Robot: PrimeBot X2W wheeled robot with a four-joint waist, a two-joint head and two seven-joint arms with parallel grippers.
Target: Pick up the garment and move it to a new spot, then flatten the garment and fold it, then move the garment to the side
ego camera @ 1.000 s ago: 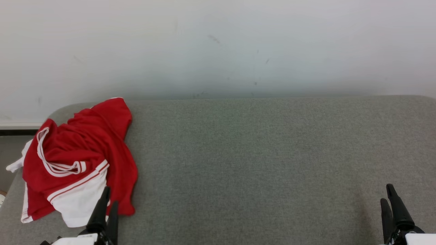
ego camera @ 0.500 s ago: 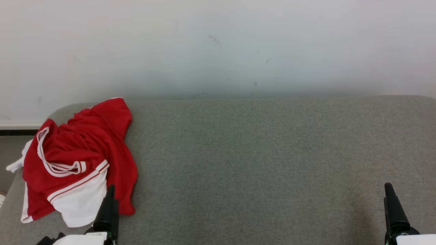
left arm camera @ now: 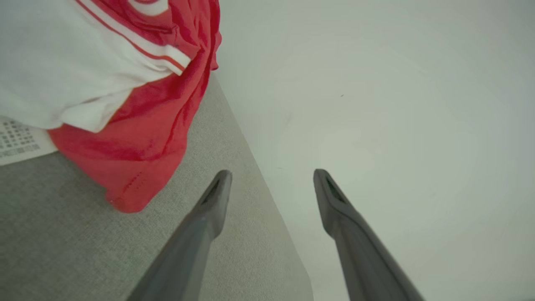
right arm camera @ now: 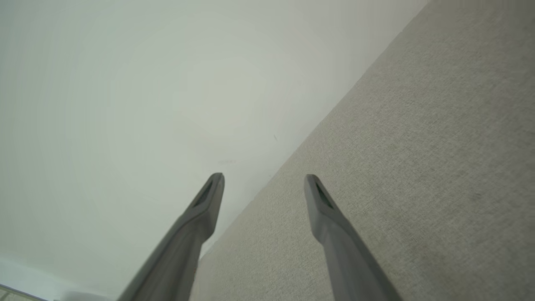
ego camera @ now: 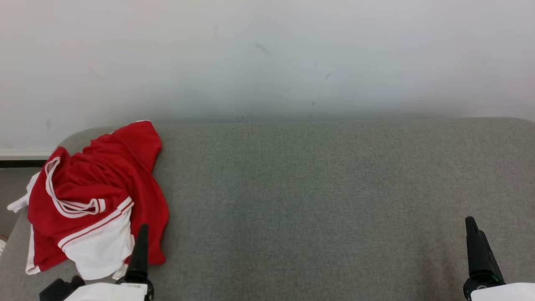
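The garment is a red shirt with white panels and white trim, lying crumpled at the left end of the grey padded surface. My left gripper rises from the lower left, its tip just in front of the garment's near right hem. In the left wrist view the left gripper is open and holds nothing, with the garment up and to the left of its fingers. My right gripper stands at the lower right, far from the cloth. The right wrist view shows the right gripper open over bare grey fabric.
A white wall runs right behind the surface's far edge. The surface rounds off at its left end, where part of the garment hangs past the edge near a baseboard. A printed white label pokes out under the cloth.
Both grippers have turned, so each now shows edge-on as a single finger. The left one has shifted a little right, the right one a little up and left. The garment has not moved.
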